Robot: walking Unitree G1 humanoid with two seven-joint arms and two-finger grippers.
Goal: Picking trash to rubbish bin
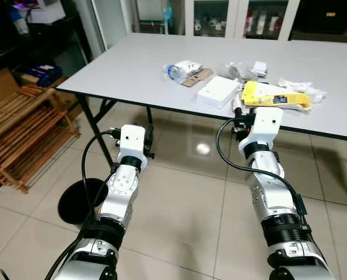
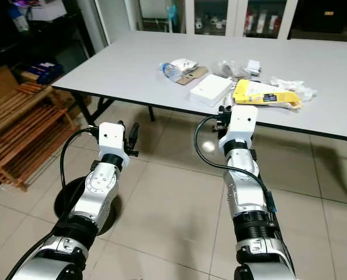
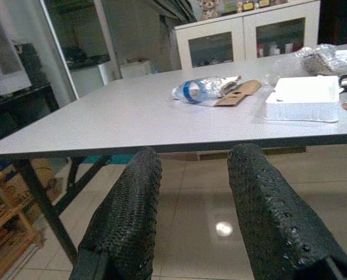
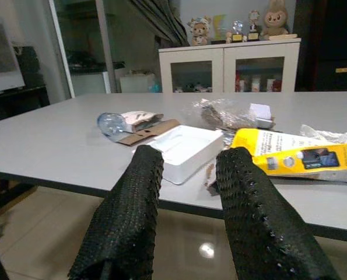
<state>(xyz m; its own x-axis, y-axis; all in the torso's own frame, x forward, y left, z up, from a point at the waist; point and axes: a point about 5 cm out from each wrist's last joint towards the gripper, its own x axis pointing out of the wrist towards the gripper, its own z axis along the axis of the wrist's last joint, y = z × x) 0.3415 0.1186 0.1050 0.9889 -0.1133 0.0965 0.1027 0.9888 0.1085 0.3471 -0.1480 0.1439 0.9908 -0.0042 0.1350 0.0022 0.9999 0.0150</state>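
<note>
**Inspector:** What was the condition of the trash at the time of observation?

**Recorder:** It lay loose on the grey table [image 1: 132, 70], toward the near edge. A crushed clear plastic bottle [image 1: 174, 72] with a blue band lay on its side, touching a strip of brown cardboard [image 1: 197, 77]. Beside those sat a white shallow tray [image 1: 218, 91], flat and square. A yellow packet [image 1: 275, 99] with printed panels lay flat just beside the tray, at the table's edge. Behind it were crumpled clear wrapping [image 1: 237, 70], a small white box [image 1: 259, 67] and a creased white wrapper [image 1: 301, 87].

**Inspector:** And the right gripper?

**Recorder:** The right gripper [image 4: 188, 192] was raised in front of the table edge, well above it, pointed at the tray and the yellow packet. Its two black fingers [image 4: 132, 216] stood apart with a clear gap, gripping nothing and touching nothing.

**Inspector:** The left?

**Recorder:** The left gripper [image 3: 190, 204] was held lower, short of the table edge and over the tiled floor [image 1: 179, 216]. Its fingers were likewise spread, nothing between them. It faced the bottle and cardboard from a distance.

**Inspector:** Anything else recorded?

**Recorder:** A wooden slatted rack [image 1: 21, 134] stood on the robot's left, and a dark round object [image 1: 74, 201] sat on the floor beneath the left arm; I could not tell what it was.
</note>
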